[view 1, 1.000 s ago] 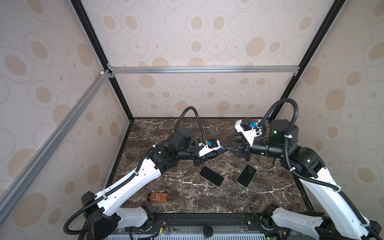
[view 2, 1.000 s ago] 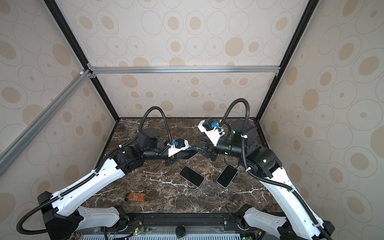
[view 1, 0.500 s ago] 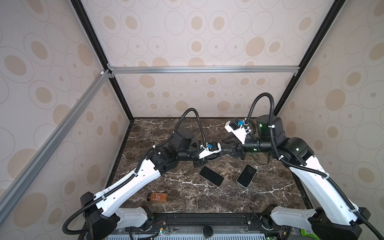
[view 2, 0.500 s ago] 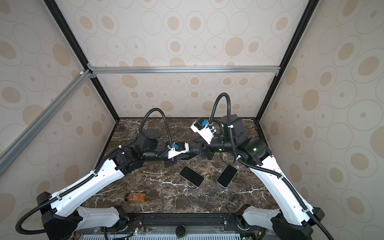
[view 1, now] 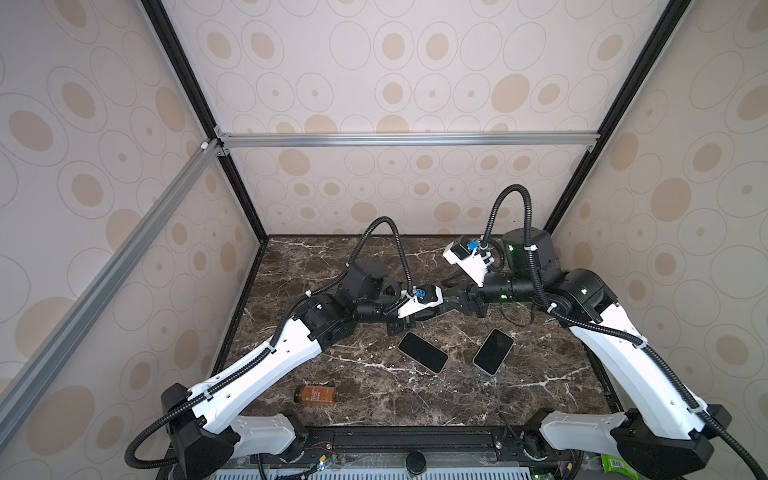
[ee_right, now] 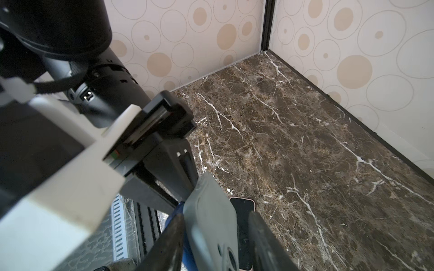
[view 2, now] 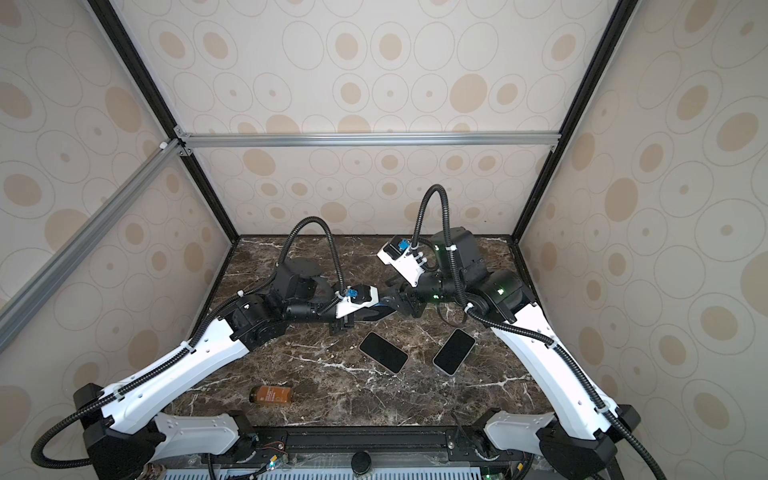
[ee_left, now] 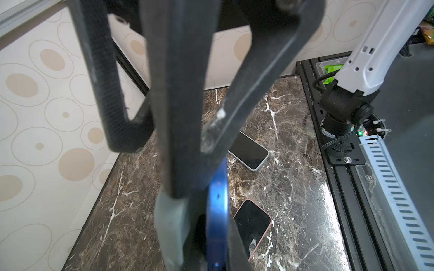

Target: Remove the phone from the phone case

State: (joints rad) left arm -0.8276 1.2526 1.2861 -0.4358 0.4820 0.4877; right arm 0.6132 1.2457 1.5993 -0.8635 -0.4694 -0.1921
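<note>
In both top views the two arms meet above the middle of the table (view 1: 316,266), a little toward its back edge. The left gripper (view 1: 434,314) is clenched on one end of the phone (view 2: 375,312) and holds it in the air, off the marble. The right gripper (view 1: 451,301) faces it, with its jaws released and set around the free end. A pink-rimmed phone (view 1: 422,352) and a pale-rimmed phone (view 1: 493,351) lie screen up between the middle and the front edge, apart from each other. A brown bottle (view 1: 314,395) lies on its side near the front left corner.

In the left wrist view the blue edge of the phone (ee_left: 217,206) is very close to the lens. The grey phone case (ee_left: 169,223) is just beside it. I cannot tell if the phone sits fully inside. Blurred black fingers cross in front.

In the right wrist view the phone case (ee_right: 211,223), with its camera opening, stands between the right gripper's fingers (ee_right: 169,246). One finger is close against the blue edge. The other is apart from the case, and the pink-rimmed phone shows through this gap.
</note>
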